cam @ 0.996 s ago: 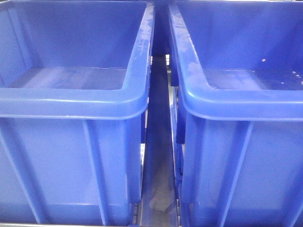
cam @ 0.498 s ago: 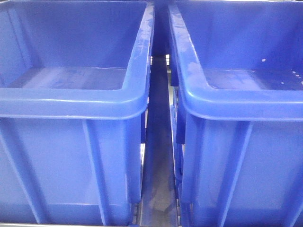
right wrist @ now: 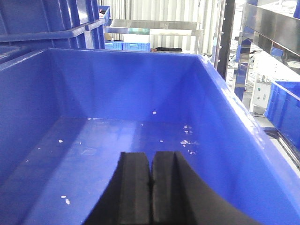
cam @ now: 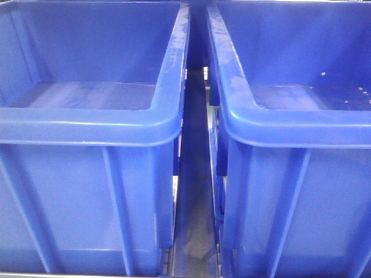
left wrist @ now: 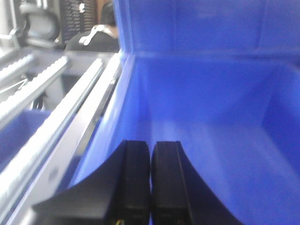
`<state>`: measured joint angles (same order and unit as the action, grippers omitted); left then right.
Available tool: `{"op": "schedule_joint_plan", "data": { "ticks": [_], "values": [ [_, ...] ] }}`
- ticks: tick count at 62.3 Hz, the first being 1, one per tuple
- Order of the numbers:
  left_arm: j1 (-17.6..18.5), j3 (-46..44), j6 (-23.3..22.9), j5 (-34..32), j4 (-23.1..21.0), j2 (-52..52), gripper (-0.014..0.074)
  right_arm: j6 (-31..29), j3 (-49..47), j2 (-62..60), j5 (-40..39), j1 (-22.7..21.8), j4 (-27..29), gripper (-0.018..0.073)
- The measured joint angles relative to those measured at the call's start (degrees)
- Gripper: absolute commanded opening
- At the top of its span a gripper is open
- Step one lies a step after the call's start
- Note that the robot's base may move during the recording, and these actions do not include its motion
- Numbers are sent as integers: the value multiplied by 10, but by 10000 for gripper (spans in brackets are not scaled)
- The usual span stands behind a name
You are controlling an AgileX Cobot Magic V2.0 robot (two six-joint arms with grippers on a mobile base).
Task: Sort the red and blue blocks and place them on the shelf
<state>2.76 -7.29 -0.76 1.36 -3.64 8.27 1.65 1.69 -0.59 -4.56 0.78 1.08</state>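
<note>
The red and blue blocks are out of view in every frame. My left gripper (left wrist: 150, 145) is shut with nothing between its black fingers; it hangs in front of a large blue bin (left wrist: 211, 108) near that bin's left wall. Over the floor of another large blue bin (right wrist: 117, 93), my right gripper (right wrist: 151, 155) is likewise shut and empty. Neither gripper shows in the front view.
Two large blue bins (cam: 87, 124) (cam: 301, 124) stand side by side in the front view, a narrow gap (cam: 194, 191) between them. Metal shelf rails (left wrist: 56, 112) run left of the left bin. White specks (right wrist: 187, 140) dot the right bin's floor. More shelving (right wrist: 267, 28) stands at right.
</note>
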Motion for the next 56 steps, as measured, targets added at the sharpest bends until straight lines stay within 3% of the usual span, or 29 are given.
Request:
{"op": "schedule_joint_plan", "data": {
  "ticks": [16, 26, 40, 56],
  "values": [
    [0, 79, 0, -8, 5, -70, 125, 0, 0, 0, 0, 0, 0, 57],
    [2, 79, 0, -14, 9, -86, 125, 1, 0, 0, -1, 0, 0, 57],
    [32, 79, 0, -14, 10, -86, 125, 1, 0, 0, -2, 0, 0, 57],
    [28, 79, 0, -14, 10, -86, 125, 1, 0, 0, -3, 0, 0, 57]
  ]
}}
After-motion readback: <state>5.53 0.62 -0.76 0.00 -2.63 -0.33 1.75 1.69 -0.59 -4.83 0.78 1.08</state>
